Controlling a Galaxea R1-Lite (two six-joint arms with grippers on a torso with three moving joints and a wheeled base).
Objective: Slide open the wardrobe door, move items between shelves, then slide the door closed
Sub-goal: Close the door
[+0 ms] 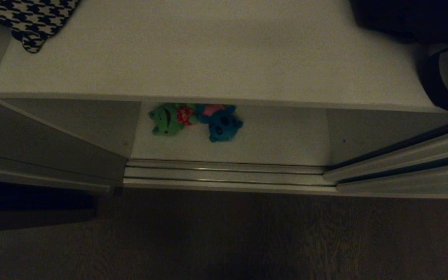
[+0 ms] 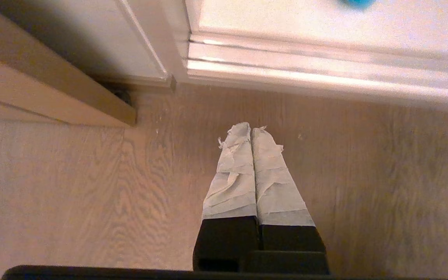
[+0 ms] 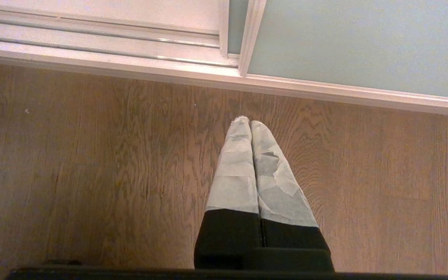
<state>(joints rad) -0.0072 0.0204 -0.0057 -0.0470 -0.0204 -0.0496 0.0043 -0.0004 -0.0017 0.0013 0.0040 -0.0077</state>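
The wardrobe stands open in the middle, seen from above in the head view. On the lower shelf (image 1: 278,136), toward its left part and close under the front edge of the upper shelf (image 1: 208,50), lie the two plush toys touching each other: the green toy (image 1: 167,119) with its red patch on the left, the teal-blue toy (image 1: 222,123) with dark eye patches and a pink back just to its right. Near of them runs the ribbed metal floor track (image 1: 224,175), and nearer still the wooden floor (image 1: 224,241). The sliding wardrobe door (image 3: 356,42), pale grey-green in a slim light frame, is pushed to the right side of the opening, with its edge at the right end of the track. On the upper shelf a houndstooth bag (image 1: 33,19) sits at the far left corner and a black bag (image 1: 414,19) at the far right. Neither arm appears in the head view. The left tool (image 2: 252,130) hangs over the bare floor near the left end of the track, its taped fingers pressed together with nothing between them. The right tool (image 3: 250,121) hangs likewise over the floor, near the door's bottom corner, its taped fingers also closed together and empty.
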